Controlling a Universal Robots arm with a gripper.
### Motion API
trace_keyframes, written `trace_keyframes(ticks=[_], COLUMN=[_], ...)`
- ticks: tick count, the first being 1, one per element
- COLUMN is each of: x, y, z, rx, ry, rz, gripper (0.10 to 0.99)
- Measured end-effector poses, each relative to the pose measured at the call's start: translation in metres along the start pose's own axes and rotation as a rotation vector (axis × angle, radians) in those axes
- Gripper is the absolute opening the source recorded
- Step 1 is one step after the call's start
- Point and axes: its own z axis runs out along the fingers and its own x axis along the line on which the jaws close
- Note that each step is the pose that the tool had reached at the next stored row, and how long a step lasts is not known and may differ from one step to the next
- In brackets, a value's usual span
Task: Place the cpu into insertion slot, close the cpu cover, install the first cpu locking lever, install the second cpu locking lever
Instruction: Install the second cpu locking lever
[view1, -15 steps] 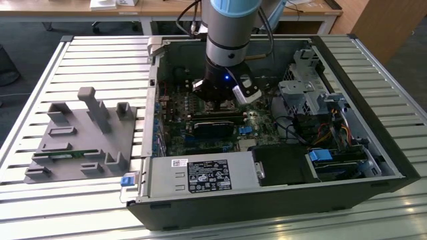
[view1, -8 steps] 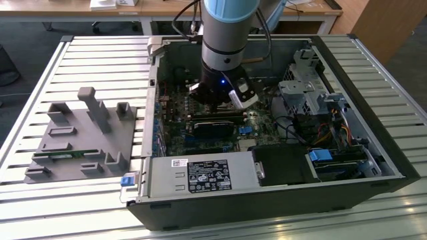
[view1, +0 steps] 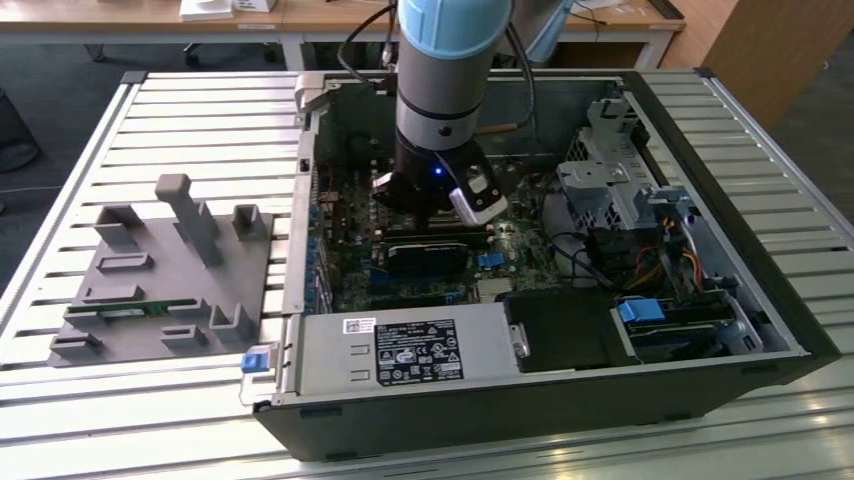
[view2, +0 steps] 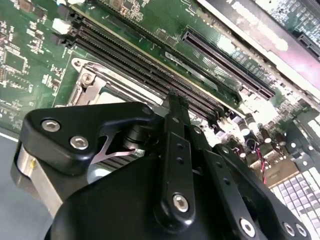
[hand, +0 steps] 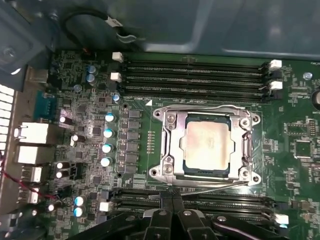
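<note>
In the first wrist view, cpu (hand: 207, 145) seated beneath closed cpu cover (hand: 172, 145).

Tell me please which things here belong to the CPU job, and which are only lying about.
Job:
- small square silvery-tan cpu, sitting in its socket
- thin silvery metal cpu cover, closed around it
- black claw

Lying about:
- grey plastic fixture block
- silvery grey power supply box with white label
- blue-tabbed drive bay

The cpu (hand: 206, 145) is showing a matt, pale silvery-tan metal top. The cpu cover (hand: 173, 142) is presenting bright bare metal; the gripper (view2: 175, 107) is showing matt black links
</note>
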Motion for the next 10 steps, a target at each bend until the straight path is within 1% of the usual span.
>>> trace_keyframes(ticks=[2,6,10], x=[0.0,0.001,0.0026], y=[-0.0005,-0.0043,-0.009], z=[0.0031,0.0028,0.0021], rx=[-0.001,-0.024,-0.036], ry=[0.0001,-0.0008,-0.0012], rz=[0.0,0.0,-0.001], gripper=[0.106,0.106,0.106])
